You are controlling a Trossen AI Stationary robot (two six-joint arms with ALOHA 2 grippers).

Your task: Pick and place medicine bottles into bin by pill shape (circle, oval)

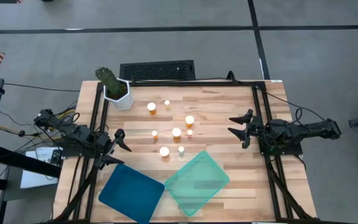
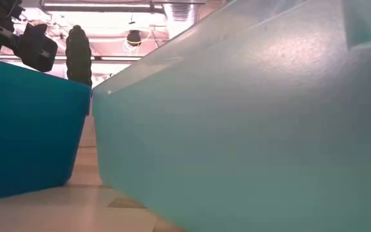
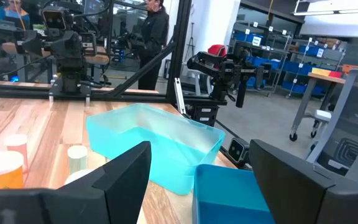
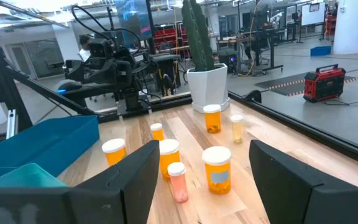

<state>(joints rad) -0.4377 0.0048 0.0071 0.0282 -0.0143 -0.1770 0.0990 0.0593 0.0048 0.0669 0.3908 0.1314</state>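
Several amber medicine bottles [image 1: 176, 132] with white caps stand upright on their bases in the middle of the wooden table, also seen in the right wrist view [image 4: 217, 168]. A dark blue bin [image 1: 131, 193] and a teal bin [image 1: 197, 182] rest on the table near its front edge. My left gripper [image 1: 120, 141] hovers open at the table's left side, pointing level toward the bins [image 3: 154, 143]. My right gripper [image 1: 238, 124] hovers open at the right side, pointing level toward the bottles. Neither touches anything.
A white pot with a green cactus [image 1: 114, 87] stands at the far left corner. A black grille [image 1: 157, 70] lies beyond the far edge. Black frame rails [image 1: 260, 124] run along both sides. In the low view the two bins [image 2: 250, 129] block most of the table.
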